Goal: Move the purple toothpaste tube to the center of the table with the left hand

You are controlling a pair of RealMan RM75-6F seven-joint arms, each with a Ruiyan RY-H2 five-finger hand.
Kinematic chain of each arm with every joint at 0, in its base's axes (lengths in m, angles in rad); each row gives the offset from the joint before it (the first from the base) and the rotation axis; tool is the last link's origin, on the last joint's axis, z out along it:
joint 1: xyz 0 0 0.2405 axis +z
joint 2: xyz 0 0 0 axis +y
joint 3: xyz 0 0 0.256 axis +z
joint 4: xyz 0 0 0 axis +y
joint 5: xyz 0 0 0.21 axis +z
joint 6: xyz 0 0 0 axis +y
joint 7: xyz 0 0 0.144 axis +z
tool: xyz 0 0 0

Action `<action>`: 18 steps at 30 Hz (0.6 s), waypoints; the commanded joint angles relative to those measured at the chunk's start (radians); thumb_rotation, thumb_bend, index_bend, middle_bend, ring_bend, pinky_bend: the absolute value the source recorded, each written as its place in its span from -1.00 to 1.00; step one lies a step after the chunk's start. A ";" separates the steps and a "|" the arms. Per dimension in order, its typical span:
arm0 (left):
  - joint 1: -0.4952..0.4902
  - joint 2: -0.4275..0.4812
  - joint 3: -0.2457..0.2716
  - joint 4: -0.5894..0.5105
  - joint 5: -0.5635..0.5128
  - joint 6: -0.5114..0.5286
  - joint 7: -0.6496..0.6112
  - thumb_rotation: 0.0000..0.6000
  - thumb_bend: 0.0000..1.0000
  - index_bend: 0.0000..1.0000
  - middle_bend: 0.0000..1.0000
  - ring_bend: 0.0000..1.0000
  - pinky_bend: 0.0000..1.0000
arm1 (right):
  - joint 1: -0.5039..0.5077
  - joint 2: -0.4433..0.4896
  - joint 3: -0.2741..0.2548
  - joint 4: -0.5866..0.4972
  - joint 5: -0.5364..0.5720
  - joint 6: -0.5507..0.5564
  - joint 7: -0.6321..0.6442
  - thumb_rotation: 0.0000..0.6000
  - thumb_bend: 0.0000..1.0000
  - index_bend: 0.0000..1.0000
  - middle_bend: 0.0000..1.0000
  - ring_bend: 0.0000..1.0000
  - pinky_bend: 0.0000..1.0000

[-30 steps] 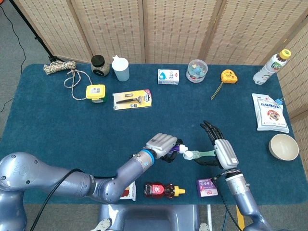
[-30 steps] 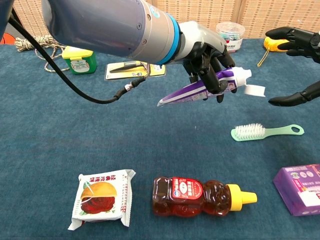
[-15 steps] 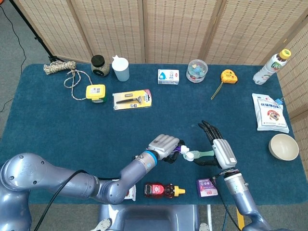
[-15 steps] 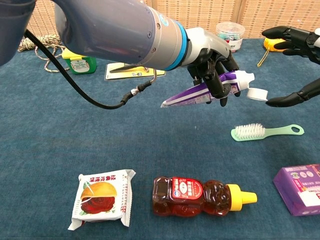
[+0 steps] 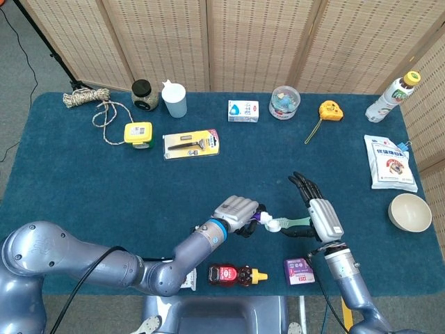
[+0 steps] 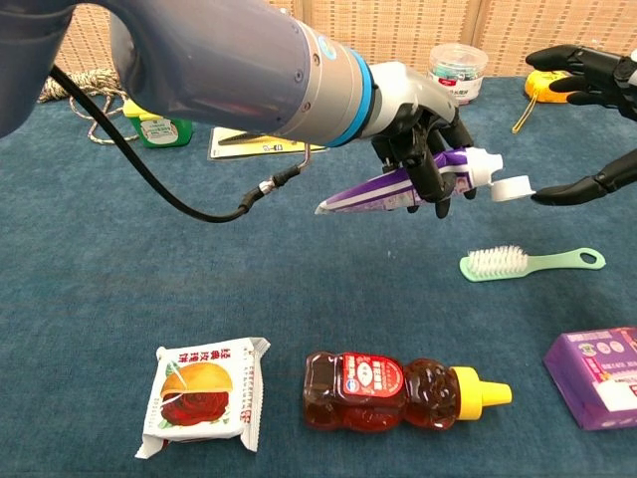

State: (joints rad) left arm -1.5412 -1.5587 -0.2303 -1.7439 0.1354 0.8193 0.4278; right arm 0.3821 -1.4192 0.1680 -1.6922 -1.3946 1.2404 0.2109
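Observation:
My left hand (image 6: 418,124) (image 5: 236,210) grips the purple toothpaste tube (image 6: 383,187), holding it clear above the blue table (image 6: 149,259). The tube lies roughly level, its white cap (image 6: 510,187) pointing right and its flat tail to the left. In the head view only the tube's cap end (image 5: 267,218) shows past the fingers. My right hand (image 5: 320,214) (image 6: 587,119) is open just right of the cap, fingers spread, holding nothing.
A green toothbrush (image 6: 530,263) lies under the right hand. At the front edge lie a burger snack pack (image 6: 204,393), a honey bear bottle (image 6: 398,390) and a purple box (image 6: 602,376). At the back lie a razor pack (image 5: 192,143), yellow tape measure (image 5: 138,133) and cup (image 5: 174,99).
The left hand with the tube has shifted slightly right, then settled a little lower. The right hand has barely moved.

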 commanded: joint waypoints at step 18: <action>0.014 0.025 0.016 -0.023 0.004 -0.005 0.009 1.00 1.00 -0.08 -0.11 -0.09 -0.10 | 0.012 0.011 0.011 0.017 0.018 -0.018 0.004 1.00 -1.00 -1.00 -1.00 -1.00 -1.00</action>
State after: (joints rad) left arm -1.5308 -1.5387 -0.2165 -1.7628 0.1374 0.8154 0.4372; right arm 0.3949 -1.4091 0.1784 -1.6761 -1.3768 1.2228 0.2146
